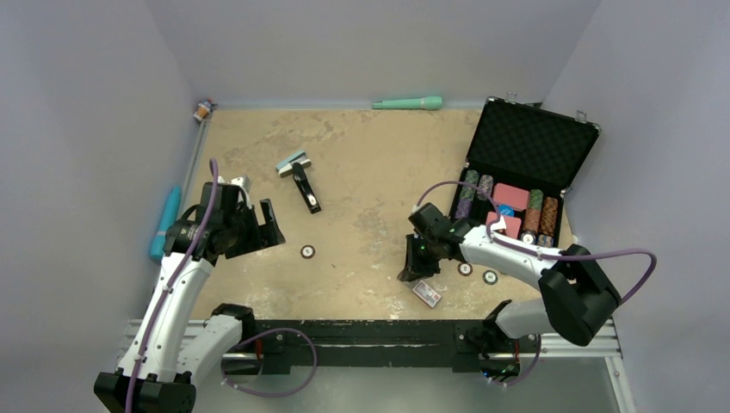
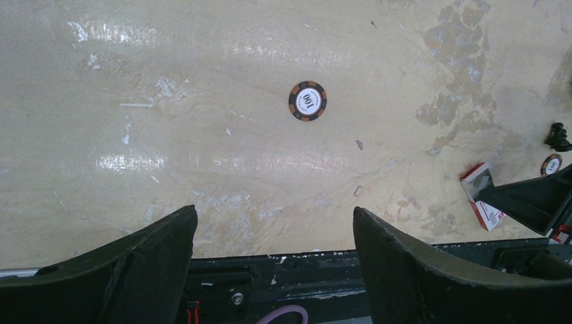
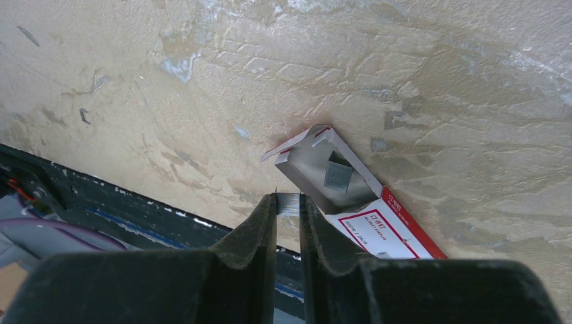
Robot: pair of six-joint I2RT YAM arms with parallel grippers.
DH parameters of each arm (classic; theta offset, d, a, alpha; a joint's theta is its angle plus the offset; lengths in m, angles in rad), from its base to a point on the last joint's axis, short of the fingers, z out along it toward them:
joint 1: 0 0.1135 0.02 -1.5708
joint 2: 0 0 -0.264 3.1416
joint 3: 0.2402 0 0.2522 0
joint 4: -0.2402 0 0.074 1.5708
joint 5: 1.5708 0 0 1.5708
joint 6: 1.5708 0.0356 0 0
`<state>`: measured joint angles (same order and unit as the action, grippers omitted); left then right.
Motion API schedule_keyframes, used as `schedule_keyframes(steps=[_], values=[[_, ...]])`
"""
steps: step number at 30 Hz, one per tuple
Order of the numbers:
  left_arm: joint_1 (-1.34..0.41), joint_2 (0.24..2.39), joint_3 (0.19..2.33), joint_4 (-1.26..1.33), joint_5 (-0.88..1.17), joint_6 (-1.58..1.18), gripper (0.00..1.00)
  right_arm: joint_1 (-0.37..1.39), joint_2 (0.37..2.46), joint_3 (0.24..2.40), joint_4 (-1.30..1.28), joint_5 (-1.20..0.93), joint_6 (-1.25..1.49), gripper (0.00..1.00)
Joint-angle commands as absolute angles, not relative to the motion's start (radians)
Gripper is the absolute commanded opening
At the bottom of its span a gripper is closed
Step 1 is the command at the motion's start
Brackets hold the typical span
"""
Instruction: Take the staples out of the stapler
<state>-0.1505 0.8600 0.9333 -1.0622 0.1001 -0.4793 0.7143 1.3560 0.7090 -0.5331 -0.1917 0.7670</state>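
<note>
R gripper (image 3: 288,209) low beside staple box (image 3: 388,226), staples (image 3: 289,201) between tips

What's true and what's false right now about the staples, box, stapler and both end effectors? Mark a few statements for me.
1. The right end effector pinches a staple strip. True.
2. The box is closed. False: its end is open, with a staple block showing inside.
3. The left end effector is open and empty. True.
4. The stapler sits in the case. False: it lies on the table, well left of the case.
</note>
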Motion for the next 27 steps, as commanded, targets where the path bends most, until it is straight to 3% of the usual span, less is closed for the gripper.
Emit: schedule_keyframes(steps=[1, 11, 22, 27], values=[[-0.141, 0.851, 0.927, -1.035, 0.098, -0.484, 0.89, 0.719, 1.362, 0.733, -0.516, -0.168, 0.776, 0.18], [-0.141, 0.855, 0.928, -1.034, 0.104, -0.483, 0.89, 0.718, 1.362, 0.742, -0.53, -0.161, 0.781, 0.4], [-0.141, 0.859, 0.927, -1.034, 0.106, -0.482, 0.89, 0.718, 1.279, 0.812, -0.634, -0.139, 0.772, 0.4], [-0.141, 0.861, 0.927, -1.031, 0.109, -0.479, 0.88, 0.718, 1.243, 0.759, -0.606, -0.177, 0.762, 0.29]])
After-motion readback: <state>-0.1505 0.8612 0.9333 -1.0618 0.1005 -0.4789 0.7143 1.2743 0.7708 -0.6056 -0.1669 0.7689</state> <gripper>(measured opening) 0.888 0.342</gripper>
